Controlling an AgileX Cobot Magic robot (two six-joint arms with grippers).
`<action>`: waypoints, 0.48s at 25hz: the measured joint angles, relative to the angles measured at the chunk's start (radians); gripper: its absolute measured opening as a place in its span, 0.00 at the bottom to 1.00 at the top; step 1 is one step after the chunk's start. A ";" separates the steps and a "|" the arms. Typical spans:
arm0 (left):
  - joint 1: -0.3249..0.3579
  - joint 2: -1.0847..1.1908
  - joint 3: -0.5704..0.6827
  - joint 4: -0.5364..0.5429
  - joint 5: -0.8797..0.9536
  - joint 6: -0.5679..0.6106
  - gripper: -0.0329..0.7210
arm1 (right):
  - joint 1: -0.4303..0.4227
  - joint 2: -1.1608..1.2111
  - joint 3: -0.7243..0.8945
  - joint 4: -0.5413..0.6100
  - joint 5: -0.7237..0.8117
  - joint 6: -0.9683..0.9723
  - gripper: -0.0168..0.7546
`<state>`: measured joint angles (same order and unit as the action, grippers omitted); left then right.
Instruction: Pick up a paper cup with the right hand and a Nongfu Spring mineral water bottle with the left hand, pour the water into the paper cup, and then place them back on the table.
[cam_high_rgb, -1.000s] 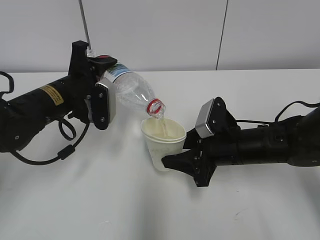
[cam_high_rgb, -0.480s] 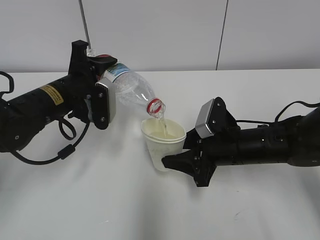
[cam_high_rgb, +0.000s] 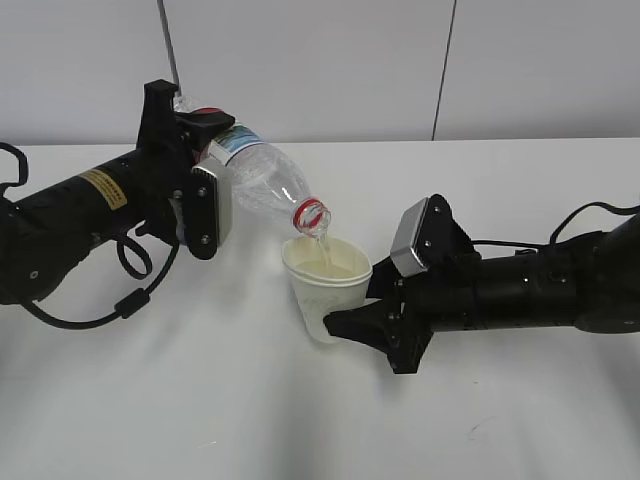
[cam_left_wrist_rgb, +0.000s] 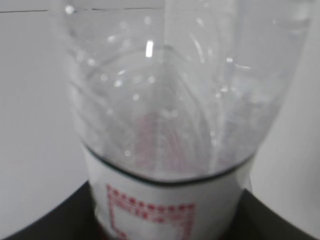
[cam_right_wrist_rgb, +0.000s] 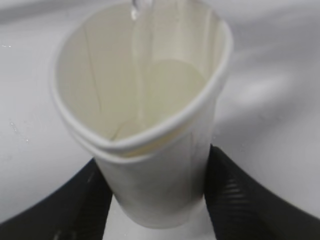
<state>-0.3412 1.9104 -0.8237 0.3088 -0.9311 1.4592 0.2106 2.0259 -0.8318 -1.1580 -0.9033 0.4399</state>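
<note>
My left gripper (cam_high_rgb: 205, 180) is shut on the Nongfu Spring water bottle (cam_high_rgb: 258, 182) and holds it tilted, mouth down to the right, its red neck ring just over the cup. A thin stream of water (cam_high_rgb: 322, 238) runs into the paper cup (cam_high_rgb: 325, 285). My right gripper (cam_high_rgb: 345, 322) is part open around the cup's lower body. In the left wrist view the clear bottle (cam_left_wrist_rgb: 170, 100) fills the frame. In the right wrist view the cup (cam_right_wrist_rgb: 150, 130) sits between the black fingers (cam_right_wrist_rgb: 250, 200), its rim oval, water (cam_right_wrist_rgb: 142, 75) falling inside.
The white wall (cam_high_rgb: 320, 60) stands behind the table's back edge. A black cable (cam_high_rgb: 135, 285) loops under the left arm. A small dark scuff (cam_high_rgb: 478, 428) marks the tabletop at front right.
Almost nothing has moved. The bottle stays tilted over the cup and water keeps running into it.
</note>
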 joint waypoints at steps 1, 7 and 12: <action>0.000 0.000 0.000 0.000 0.000 0.001 0.53 | 0.000 0.000 0.000 0.000 0.000 0.000 0.56; 0.000 0.000 -0.001 0.000 -0.002 0.005 0.53 | 0.000 0.000 0.000 0.000 0.000 0.000 0.56; 0.000 0.000 -0.001 0.000 -0.002 0.005 0.53 | 0.000 0.000 0.000 -0.002 0.002 0.000 0.56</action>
<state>-0.3412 1.9104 -0.8246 0.3088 -0.9332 1.4644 0.2106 2.0259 -0.8318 -1.1598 -0.9011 0.4399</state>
